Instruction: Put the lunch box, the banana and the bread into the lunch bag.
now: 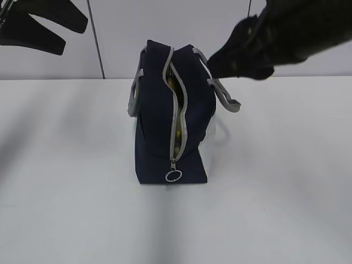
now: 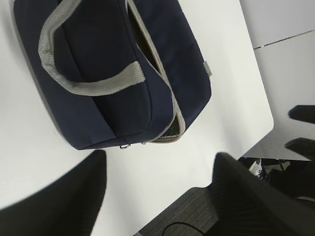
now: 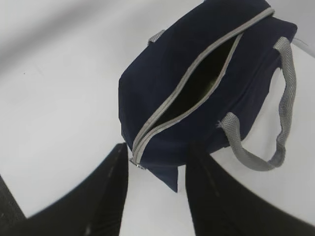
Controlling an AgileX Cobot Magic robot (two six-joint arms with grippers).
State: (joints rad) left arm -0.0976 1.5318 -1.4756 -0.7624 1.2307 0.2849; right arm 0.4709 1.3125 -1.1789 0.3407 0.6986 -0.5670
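Note:
The navy lunch bag (image 1: 157,126) stands mid-table with its grey zipper part open and its ring pull (image 1: 174,176) at the near end. A bit of yellow (image 1: 177,137) shows in the gap; I cannot tell which item it is. The lunch box, banana and bread are otherwise hidden. My left gripper (image 1: 74,37) is open and empty, raised at the far left, well off the bag (image 2: 108,73). My right gripper (image 1: 214,60) is open and empty, raised just right of the bag's top, above the bag's end (image 3: 206,93). In the wrist views the left gripper (image 2: 157,167) and right gripper (image 3: 155,162) hold nothing.
Grey handles hang on the left (image 1: 133,102) and right (image 1: 225,96) of the bag. The white table (image 1: 286,192) ends at an edge (image 2: 263,130) with dark floor beyond. A white wall stands behind.

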